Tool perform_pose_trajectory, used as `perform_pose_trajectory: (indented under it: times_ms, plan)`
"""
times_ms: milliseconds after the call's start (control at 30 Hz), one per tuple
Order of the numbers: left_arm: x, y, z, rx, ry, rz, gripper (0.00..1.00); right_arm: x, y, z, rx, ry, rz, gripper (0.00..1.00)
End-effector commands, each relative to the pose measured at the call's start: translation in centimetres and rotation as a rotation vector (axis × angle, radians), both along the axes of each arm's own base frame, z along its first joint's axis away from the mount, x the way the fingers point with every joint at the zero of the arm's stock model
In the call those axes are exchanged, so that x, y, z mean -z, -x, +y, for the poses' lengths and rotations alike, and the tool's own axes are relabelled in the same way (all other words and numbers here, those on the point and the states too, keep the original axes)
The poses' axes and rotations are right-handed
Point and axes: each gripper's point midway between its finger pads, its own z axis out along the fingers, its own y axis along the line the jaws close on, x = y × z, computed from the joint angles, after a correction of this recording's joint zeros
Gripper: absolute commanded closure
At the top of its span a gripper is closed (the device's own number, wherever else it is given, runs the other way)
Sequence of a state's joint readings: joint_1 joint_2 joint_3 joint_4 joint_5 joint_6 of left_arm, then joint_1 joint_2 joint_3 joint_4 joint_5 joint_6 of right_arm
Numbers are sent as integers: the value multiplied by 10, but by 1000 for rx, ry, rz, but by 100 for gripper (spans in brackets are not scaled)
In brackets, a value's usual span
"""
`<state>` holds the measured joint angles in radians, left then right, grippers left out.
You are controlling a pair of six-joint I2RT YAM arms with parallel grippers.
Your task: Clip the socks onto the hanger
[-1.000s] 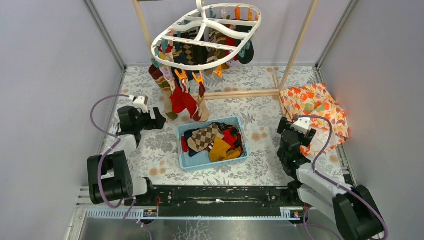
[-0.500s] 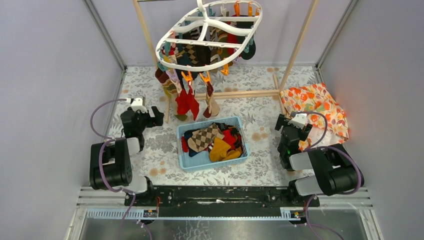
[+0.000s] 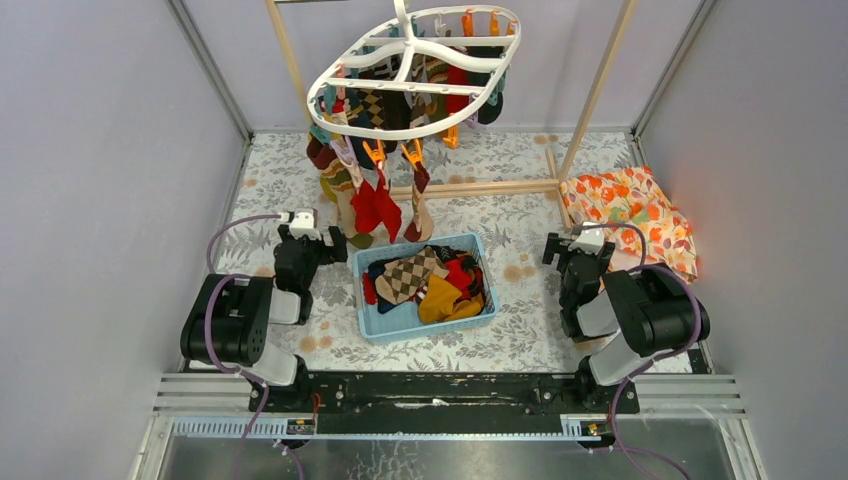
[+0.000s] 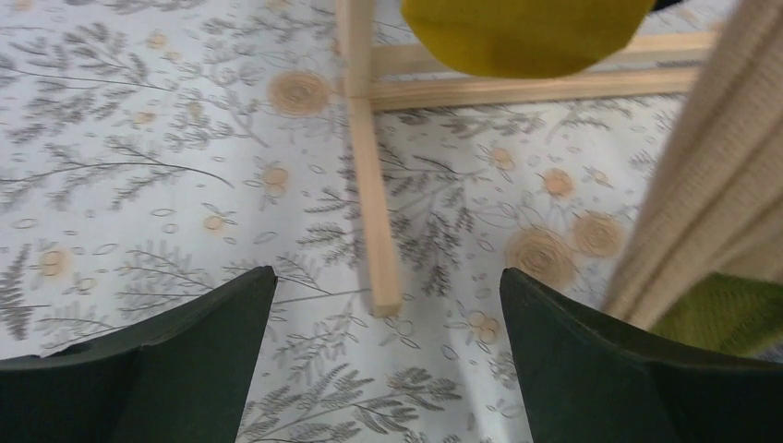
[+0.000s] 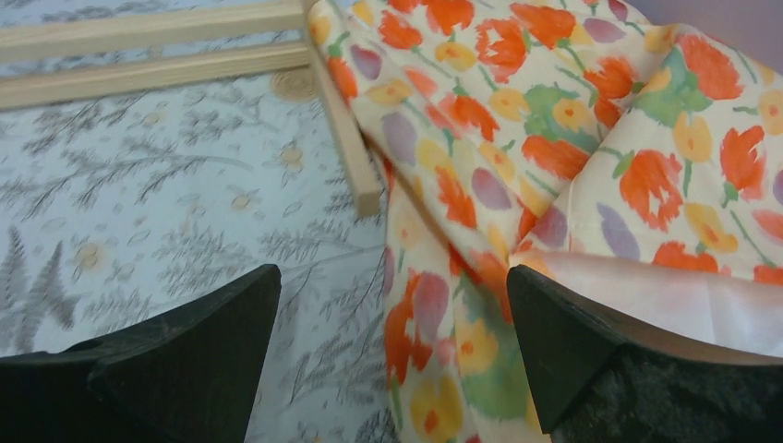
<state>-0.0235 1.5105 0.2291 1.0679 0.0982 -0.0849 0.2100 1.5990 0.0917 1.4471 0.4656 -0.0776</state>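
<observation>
Left hand (image 4: 388, 274): fingers spread wide, nothing between them. It sits low over the surface (image 4: 138, 138), facing a foot of the wooden frame (image 4: 369, 212), with a hung tan sock (image 4: 720, 166) just to its right.

Right hand (image 5: 394, 269): likewise spread and empty, low over the surface, looking at the floral cloth (image 5: 554, 138) beside another frame foot. Neither hand touches a sock.

Step in hand, as I judge it: fetching the next sock from the basket (image 3: 366, 300), which lies between the two hands.

To do it well, I would:
- take one sock from the top of the heap, by the cuff;
- lift it clear so that it drags no neighbour out;
- have one hand offer the cuff while the other squeezes a free clip open.

The hanger (image 3: 415, 55) hangs by its hook and will likely swing, so contact should be slow and from below.

The socks (image 3: 425, 280) in the basket form a loose, tangled heap, with brown argyle on top and mustard, red and dark pieces around it. They are soft and will likely fold on pick-up. Many more hang already clipped under the hanger at the back, among them red ones under orange clips (image 3: 374, 152) on the near rim.
</observation>
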Motion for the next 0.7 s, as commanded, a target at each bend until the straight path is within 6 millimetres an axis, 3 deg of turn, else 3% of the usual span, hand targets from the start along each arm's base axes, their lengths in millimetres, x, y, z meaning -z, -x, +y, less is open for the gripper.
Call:
perform_pose_trajectory:
  times_ms: [0,667]
  plan:
    - [-31,-18,24,-137,-47,-123,1,-11,-35,-12,31,-87,14,0]
    - [-31,-18,22,-126,-51,-120,1,-13,-38,-17,26,-130,4,0]
